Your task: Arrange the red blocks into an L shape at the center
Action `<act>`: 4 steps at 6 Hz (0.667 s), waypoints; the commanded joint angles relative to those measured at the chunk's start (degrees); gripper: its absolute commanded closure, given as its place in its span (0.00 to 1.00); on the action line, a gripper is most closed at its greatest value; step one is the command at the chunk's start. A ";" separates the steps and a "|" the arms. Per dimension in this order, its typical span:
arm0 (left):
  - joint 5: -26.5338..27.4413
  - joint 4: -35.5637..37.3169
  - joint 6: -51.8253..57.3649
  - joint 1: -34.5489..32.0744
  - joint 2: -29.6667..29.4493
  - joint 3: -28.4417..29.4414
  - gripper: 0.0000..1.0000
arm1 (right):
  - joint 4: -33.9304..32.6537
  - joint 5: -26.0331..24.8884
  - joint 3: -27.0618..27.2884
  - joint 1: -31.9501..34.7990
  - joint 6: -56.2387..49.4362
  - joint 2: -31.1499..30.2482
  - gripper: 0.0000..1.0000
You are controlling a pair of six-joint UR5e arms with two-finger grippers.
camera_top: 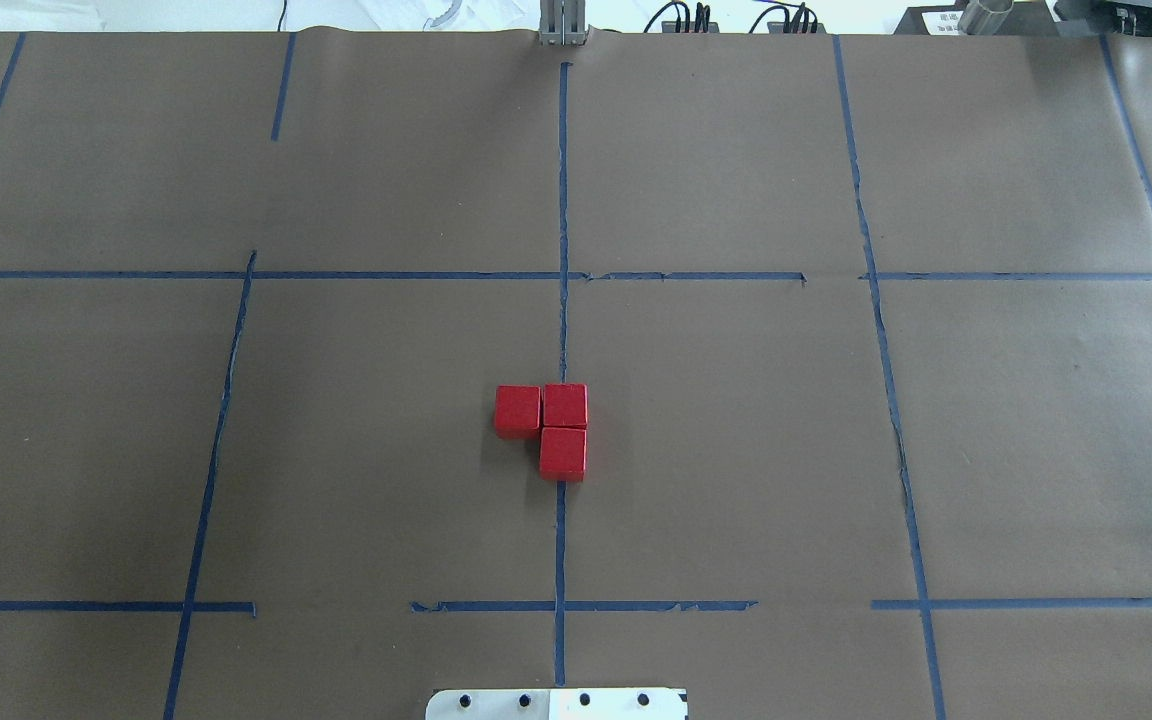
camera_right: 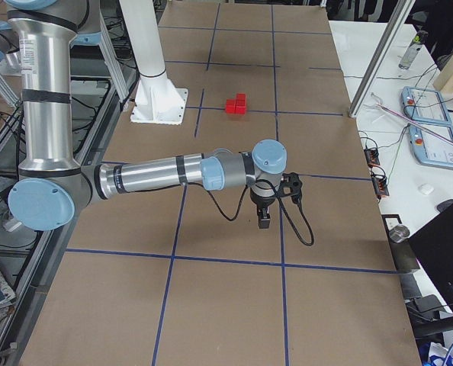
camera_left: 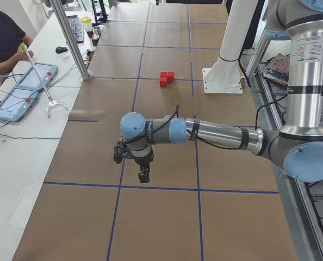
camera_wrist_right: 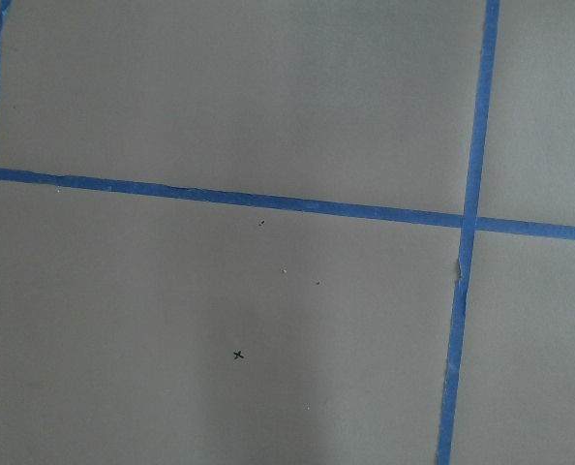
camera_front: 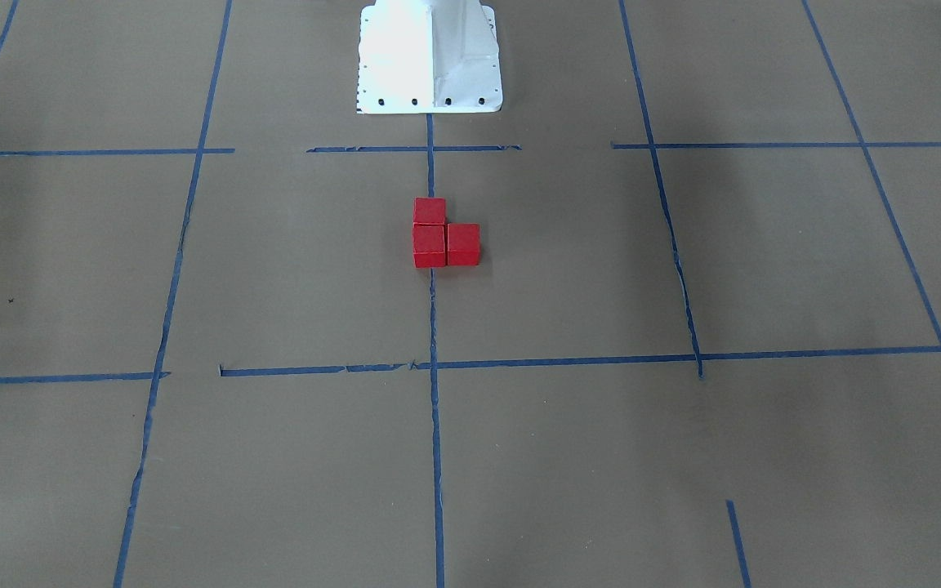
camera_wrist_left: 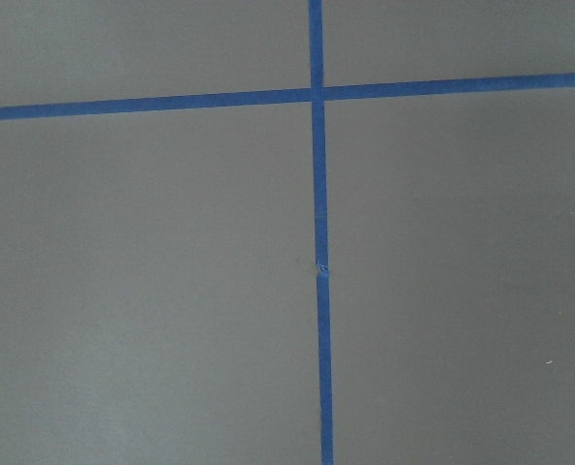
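Note:
The three red blocks (camera_front: 430,211) (camera_front: 430,246) (camera_front: 463,244) sit touching in an L shape on the brown paper, on the long blue tape line (camera_front: 431,327) at the center. In the overhead view two of them (camera_top: 517,410) (camera_top: 565,405) form a row and the third (camera_top: 563,453) sits nearer the robot base. My left gripper (camera_left: 143,176) hangs far from the blocks (camera_left: 166,79), and so does my right gripper (camera_right: 262,221). I cannot tell whether either is open or shut. Both wrist views show only paper and tape.
The white robot base (camera_front: 430,57) stands on the center line at the table's edge. An operator (camera_left: 4,38) sits at a side table with tablets (camera_left: 20,92). Metal posts (camera_left: 69,38) stand by the table's far side.

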 commanded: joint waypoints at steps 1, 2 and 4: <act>-3.14 -0.03 0.27 -1.57 0.31 0.93 0.00 | -0.06 0.03 -1.02 0.08 0.01 -1.76 0.00; -3.05 -0.03 0.10 -1.57 0.22 1.28 0.00 | -0.06 0.21 -0.60 0.08 0.00 -2.39 0.00; -3.13 -0.03 -0.34 -1.57 0.13 1.55 0.00 | -0.06 0.73 -2.08 -0.01 -0.08 -3.27 0.00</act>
